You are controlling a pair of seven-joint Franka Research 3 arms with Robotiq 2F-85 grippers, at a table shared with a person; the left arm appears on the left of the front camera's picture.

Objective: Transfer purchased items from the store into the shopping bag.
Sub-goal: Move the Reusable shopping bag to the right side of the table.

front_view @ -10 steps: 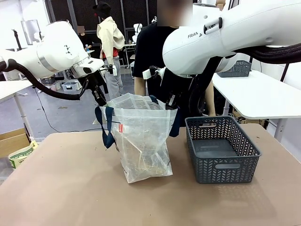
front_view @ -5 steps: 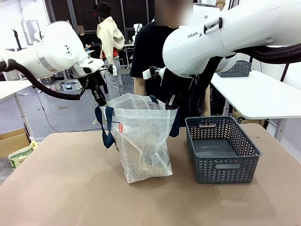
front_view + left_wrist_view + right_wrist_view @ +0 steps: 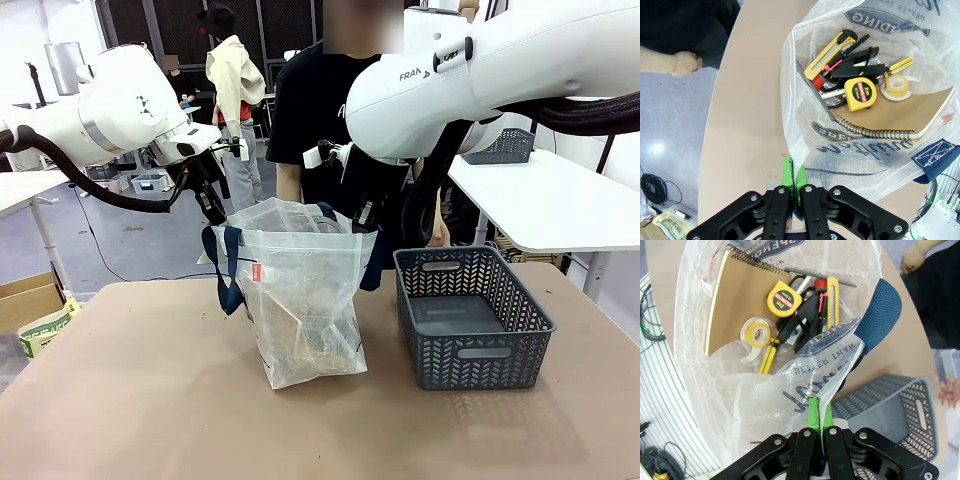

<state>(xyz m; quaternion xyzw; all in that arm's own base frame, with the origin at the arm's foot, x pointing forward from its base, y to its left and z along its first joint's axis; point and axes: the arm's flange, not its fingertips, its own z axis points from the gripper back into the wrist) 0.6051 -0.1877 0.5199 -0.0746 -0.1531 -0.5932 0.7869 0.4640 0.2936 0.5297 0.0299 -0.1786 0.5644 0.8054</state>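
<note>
The shopping bag [image 3: 305, 300], translucent with navy handles and a red tag [image 3: 256, 272], stands upright mid-table, mouth held wide. My left gripper [image 3: 215, 212] is shut on its left rim; the green pads [image 3: 787, 172] pinch the plastic. My right gripper [image 3: 362, 215] is shut on the opposite rim, and in the right wrist view the gripper [image 3: 818, 412] clamps the printed edge. At the bag's bottom lie the purchased items: a tan spiral notebook [image 3: 895, 117], a yellow tape measure [image 3: 860, 93], a yellow box cutter [image 3: 827, 55], a tape roll [image 3: 896, 86] and black pens.
A dark grey lattice basket [image 3: 470, 320] stands right of the bag, nothing showing inside it. A person in a black shirt [image 3: 320, 110] stands at the far edge behind the bag, one hand [image 3: 685, 64] hanging near the table edge. A white table stands at the right.
The person behind the table has shifted a little to the left. Both grippers and the bag have stayed where they were.
</note>
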